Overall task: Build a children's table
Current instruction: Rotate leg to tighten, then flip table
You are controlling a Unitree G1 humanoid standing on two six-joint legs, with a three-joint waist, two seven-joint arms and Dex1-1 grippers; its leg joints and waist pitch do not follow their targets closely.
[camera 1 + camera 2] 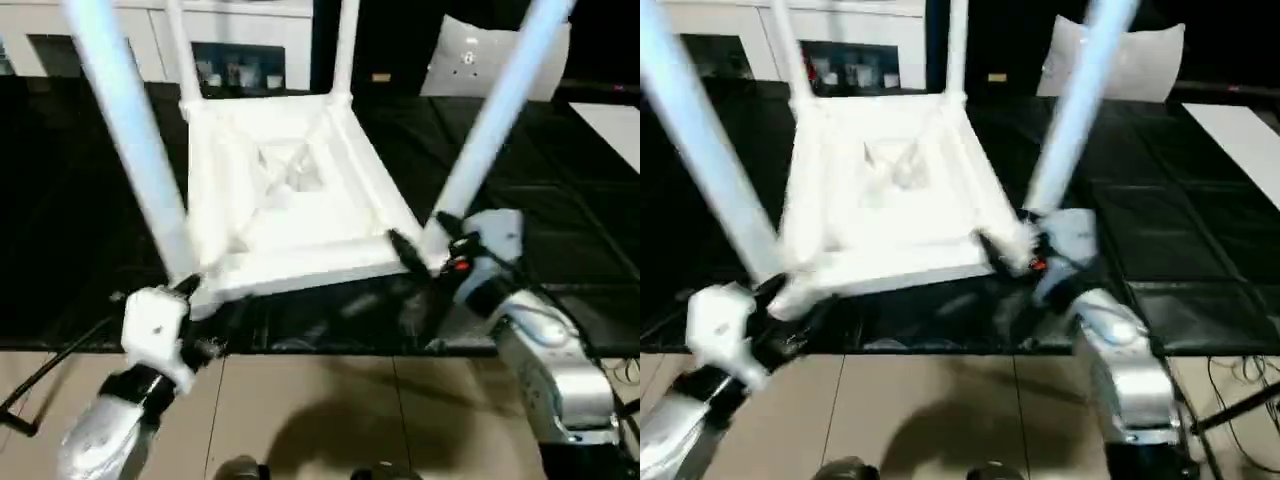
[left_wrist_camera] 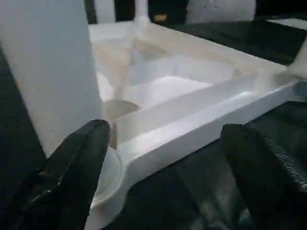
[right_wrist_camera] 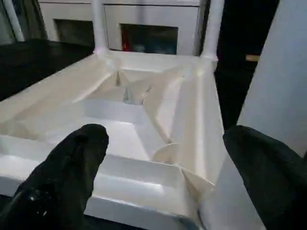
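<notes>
White plastic, the table (image 1: 285, 190) lies upside down on the dark mat (image 1: 560, 190) with all four legs (image 1: 125, 130) up, and my left gripper (image 2: 163, 158) and right gripper (image 3: 163, 167), both spread apart at its near corners, must grip next to flip it.

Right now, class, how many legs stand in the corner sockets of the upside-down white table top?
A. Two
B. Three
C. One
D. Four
D: the table top lies ribbed side up on the dark surface, with two near legs rising from its front corners and two far legs from its back corners.
</notes>
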